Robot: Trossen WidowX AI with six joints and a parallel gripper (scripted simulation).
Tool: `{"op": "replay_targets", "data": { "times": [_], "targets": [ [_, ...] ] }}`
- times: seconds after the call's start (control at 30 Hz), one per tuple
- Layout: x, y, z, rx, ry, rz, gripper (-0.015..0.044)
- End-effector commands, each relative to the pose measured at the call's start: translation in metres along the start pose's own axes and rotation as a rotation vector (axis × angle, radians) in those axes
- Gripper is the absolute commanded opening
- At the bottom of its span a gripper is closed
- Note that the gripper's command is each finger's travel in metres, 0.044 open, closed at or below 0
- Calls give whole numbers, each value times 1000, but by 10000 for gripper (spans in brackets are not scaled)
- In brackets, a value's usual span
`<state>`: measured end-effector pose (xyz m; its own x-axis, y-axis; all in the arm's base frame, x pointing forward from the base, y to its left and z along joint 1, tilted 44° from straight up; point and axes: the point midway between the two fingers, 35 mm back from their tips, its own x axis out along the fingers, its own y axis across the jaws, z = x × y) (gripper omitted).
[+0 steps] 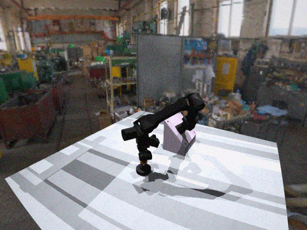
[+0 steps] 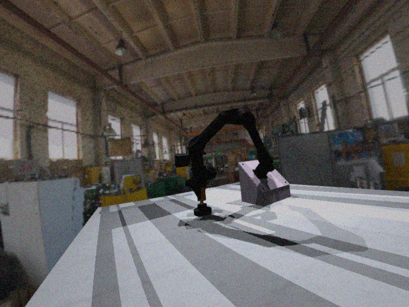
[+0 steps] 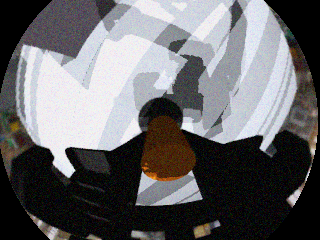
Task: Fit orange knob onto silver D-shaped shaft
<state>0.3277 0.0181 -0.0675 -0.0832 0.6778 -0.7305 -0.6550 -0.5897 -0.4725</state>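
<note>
The orange knob (image 1: 142, 163) (image 2: 203, 194) (image 3: 168, 152) is upright between the fingers of my gripper, which points down and is shut on it. The black round pedestal (image 1: 143, 170) (image 2: 202, 210) (image 3: 146, 111) stands on the table directly below the knob. A short piece of the silver shaft (image 2: 201, 201) shows between the knob's lower end and the pedestal in the exterior view, so the knob is not flush with the pedestal. The knob's hole is hidden underneath, and the shaft's flat side cannot be made out. In the wrist view the knob covers part of the pedestal.
A pale pink wedge-shaped block (image 1: 171, 138) (image 2: 248, 188) (image 3: 55, 25) carries the arm's base, behind and to the right of the pedestal in the top and exterior views. The striped table (image 1: 119, 210) (image 2: 185, 281) carries the arm's shadows beside the pedestal.
</note>
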Motion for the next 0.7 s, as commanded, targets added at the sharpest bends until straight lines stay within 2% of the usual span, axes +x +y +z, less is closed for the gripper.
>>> {"op": "replay_targets", "data": {
  "times": [0.0,0.67],
  "targets": [
    [-3,-2,-2,175,5,-5,0],
    [-3,-2,-6,1514,1,-8,0]
  ]
}}
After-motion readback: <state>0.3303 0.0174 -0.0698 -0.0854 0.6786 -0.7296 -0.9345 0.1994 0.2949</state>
